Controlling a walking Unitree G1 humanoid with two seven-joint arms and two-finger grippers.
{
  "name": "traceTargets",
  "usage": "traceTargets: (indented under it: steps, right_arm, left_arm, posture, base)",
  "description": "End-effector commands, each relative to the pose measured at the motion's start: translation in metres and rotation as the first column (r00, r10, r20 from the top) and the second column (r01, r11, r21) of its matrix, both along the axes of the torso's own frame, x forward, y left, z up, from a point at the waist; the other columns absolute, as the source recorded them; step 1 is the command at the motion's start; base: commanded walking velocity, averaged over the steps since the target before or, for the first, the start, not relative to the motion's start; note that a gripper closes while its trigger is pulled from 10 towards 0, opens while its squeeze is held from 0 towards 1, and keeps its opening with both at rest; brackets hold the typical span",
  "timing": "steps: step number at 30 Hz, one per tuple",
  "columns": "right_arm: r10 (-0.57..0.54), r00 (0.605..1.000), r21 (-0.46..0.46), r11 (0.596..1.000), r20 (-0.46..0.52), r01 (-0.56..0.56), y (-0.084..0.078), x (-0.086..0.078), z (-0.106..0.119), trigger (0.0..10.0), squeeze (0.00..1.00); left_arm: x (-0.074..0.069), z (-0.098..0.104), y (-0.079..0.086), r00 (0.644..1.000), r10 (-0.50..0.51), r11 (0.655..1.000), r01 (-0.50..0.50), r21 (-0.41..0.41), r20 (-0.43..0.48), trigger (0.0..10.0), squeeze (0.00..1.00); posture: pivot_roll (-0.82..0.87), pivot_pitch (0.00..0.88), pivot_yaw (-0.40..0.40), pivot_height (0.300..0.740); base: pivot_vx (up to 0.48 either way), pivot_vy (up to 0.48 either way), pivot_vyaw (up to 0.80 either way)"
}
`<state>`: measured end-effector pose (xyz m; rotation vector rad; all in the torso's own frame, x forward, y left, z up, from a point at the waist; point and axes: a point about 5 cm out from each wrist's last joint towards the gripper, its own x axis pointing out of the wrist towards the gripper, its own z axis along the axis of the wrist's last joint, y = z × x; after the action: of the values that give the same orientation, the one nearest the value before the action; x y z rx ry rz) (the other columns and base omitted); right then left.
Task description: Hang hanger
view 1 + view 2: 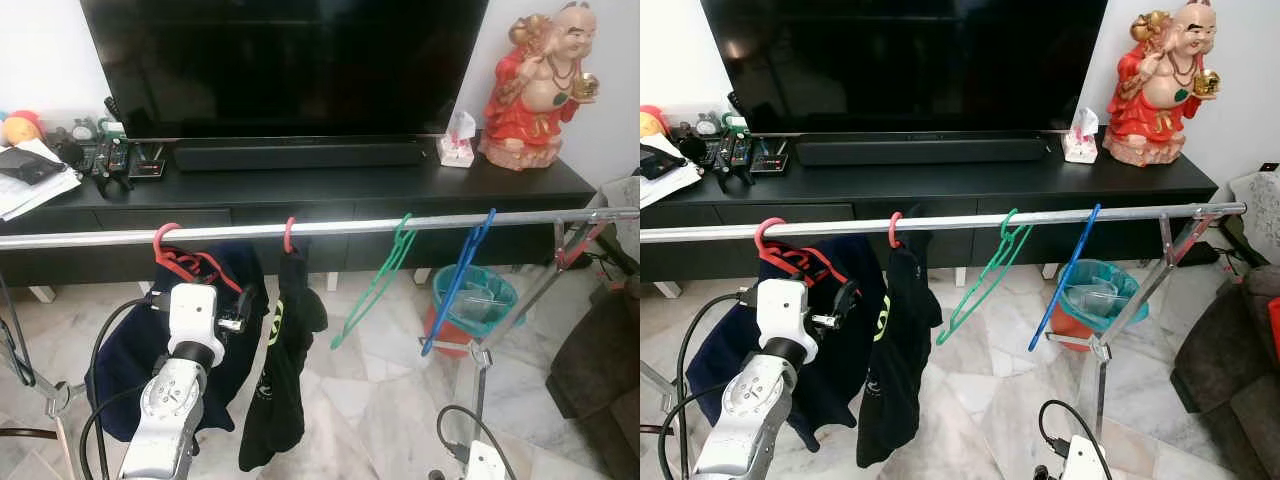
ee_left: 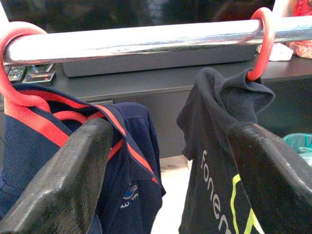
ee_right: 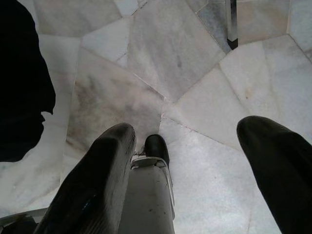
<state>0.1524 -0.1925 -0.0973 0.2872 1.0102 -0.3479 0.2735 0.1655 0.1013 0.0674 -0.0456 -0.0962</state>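
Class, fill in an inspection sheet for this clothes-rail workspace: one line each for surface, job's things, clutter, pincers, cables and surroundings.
Surface: pale marble floor; silver rail runs across in front of the TV cabinet.
Job's things: four hangers hooked on the rail. Red hanger carries a navy shirt; second red hanger carries a black shirt; green hanger and blue hanger hang bare.
Clutter: papers and remotes on the cabinet's left end; tissue box.
Pincers: left pincer open, raised below the rail between the two shirts; right pincer open, hanging low, pointing at the floor.
Cables: black cable looping beside the left arm.
Surroundings: television, red figurine, teal basket.
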Motion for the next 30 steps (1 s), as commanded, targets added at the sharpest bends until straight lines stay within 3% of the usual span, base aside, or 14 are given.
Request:
traceTargets:
  steps: [1, 30]
  right_arm:
    - [-0.008, 1.0, -0.002, 1.0, 0.003, 0.008, -0.001, -0.0009, -0.0001, 10.0, 0.0]
    - [-0.008, 1.0, -0.003, 1.0, 0.005, 0.008, -0.0009, -0.0001, 0.0002, 10.0, 0.0]
  left_arm:
    - [0.0013, 0.0008, 0.0, 1.0, -0.007, 1.0, 0.007, -0.014, -0.005, 10.0, 0.0]
    - [0.0024, 0.001, 0.0011, 1.0, -0.004, 1.0, 0.004, -0.022, -0.011, 10.0, 0.0]
  posture:
    - [0.23, 0.0, -0.046, 0.736]
    - [0.23, 0.0, -0.047, 0.736]
  base:
    - [0.0, 0.0, 0.0]
    - [0.0, 0.0, 0.0]
